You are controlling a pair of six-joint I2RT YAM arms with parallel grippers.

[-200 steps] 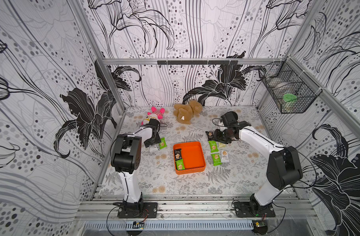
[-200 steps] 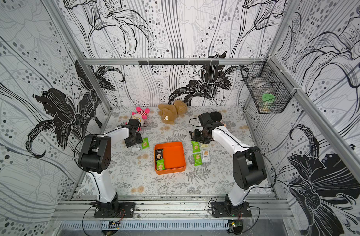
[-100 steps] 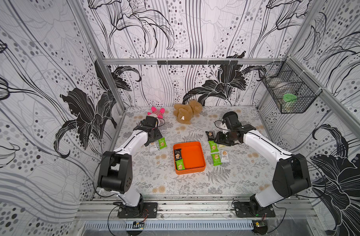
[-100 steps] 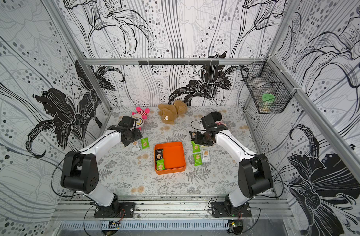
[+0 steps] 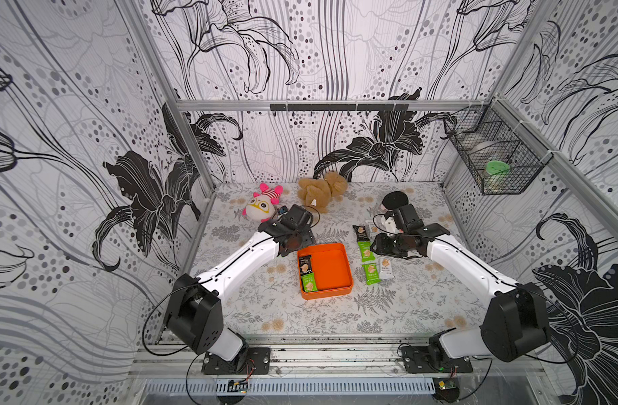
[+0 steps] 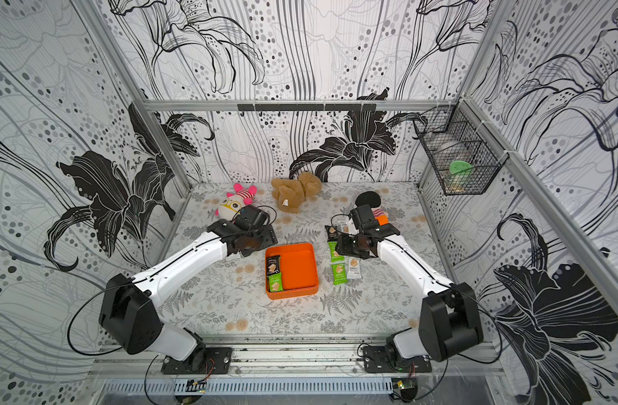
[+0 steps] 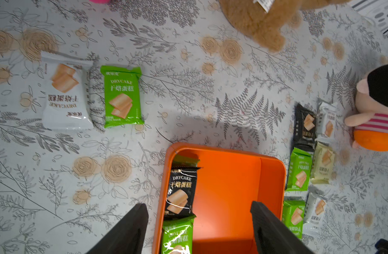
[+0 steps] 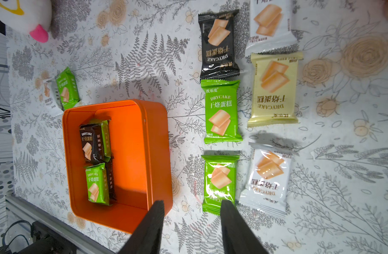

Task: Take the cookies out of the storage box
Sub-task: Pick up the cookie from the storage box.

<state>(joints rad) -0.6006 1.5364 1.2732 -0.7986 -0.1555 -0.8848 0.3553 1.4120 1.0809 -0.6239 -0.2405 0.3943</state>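
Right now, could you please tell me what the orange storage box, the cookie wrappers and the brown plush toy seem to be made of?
Storage box: probably plastic, possibly painted metal; smooth orange with soft sheen, rounded corners.
Cookie wrappers: thin glossy film; glare and crimped ends.
Brown plush toy: fuzzy matte fabric; visible nap, sewn tag.

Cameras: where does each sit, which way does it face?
Top views: high in front, tilted down; left arm, right arm whole.
Left wrist: on left arm, facing down; open left hand over storage box edge.
Right wrist: on right arm, facing down; right hand near green cookie.
Shared: all show the storage box.
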